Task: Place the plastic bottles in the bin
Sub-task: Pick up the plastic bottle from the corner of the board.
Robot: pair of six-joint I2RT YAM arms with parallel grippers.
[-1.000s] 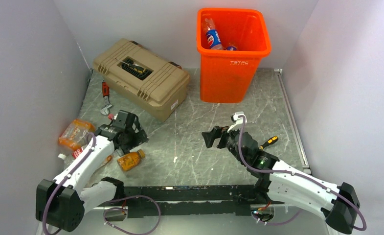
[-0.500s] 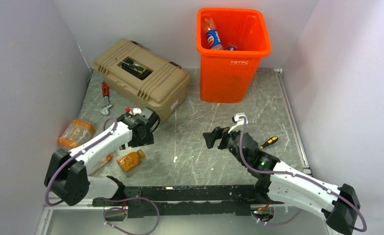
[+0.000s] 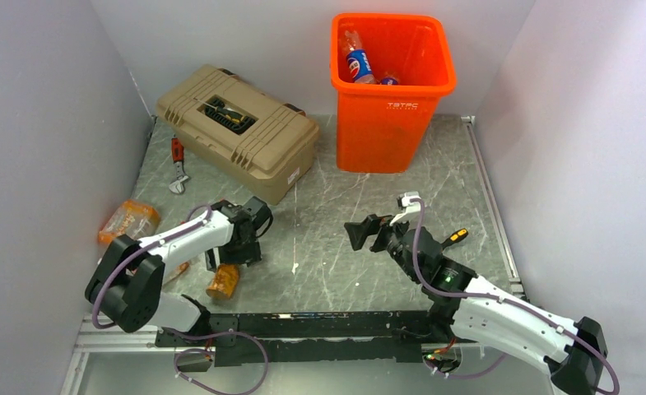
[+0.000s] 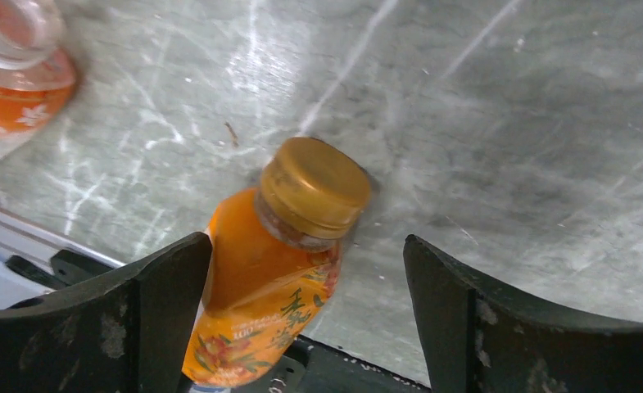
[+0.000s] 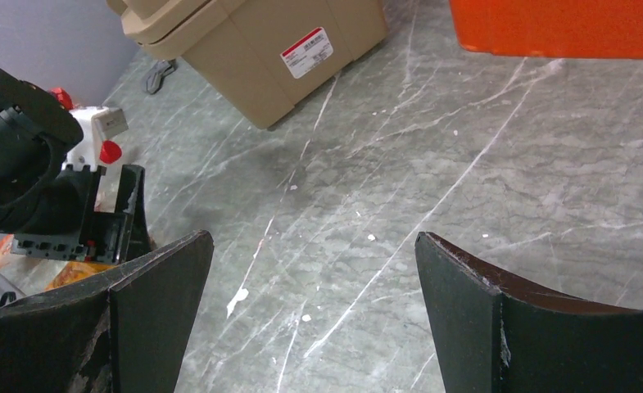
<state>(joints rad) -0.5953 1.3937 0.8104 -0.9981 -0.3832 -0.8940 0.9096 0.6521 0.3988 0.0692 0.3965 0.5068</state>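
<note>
The small orange bottle (image 4: pixel 273 270), gold-capped and filled with orange drink, lies on its side on the grey marbled table (image 3: pixel 327 206) near the front edge, well apart from the bin (image 3: pixel 392 87). The bin stands upright at the far end of the table, against the back wall. Inside it rest at least two bottles, one with a blue label (image 3: pixel 358 62).

The left gripper (image 4: pixel 305 246) points down over the orange bottle with its jaws spread wide. One finger stands on each side of the body, and the cap projects forward between the tips. The left finger sits just beside the bottle; contact cannot be confirmed, and no grip is evident.

A second bottle (image 4: pixel 15 57), clear with an orange label, lies near the left arm. An orange crumpled pack (image 3: pixel 128 222) lies by the left wall.

The right gripper (image 3: pixel 360 234) hangs above bare table at centre, jaws wide and holding nothing.

A tan toolbox (image 3: pixel 237 132) sits left of the bin. A red-handled wrench (image 3: pixel 178 169) lies beside the toolbox.
</note>
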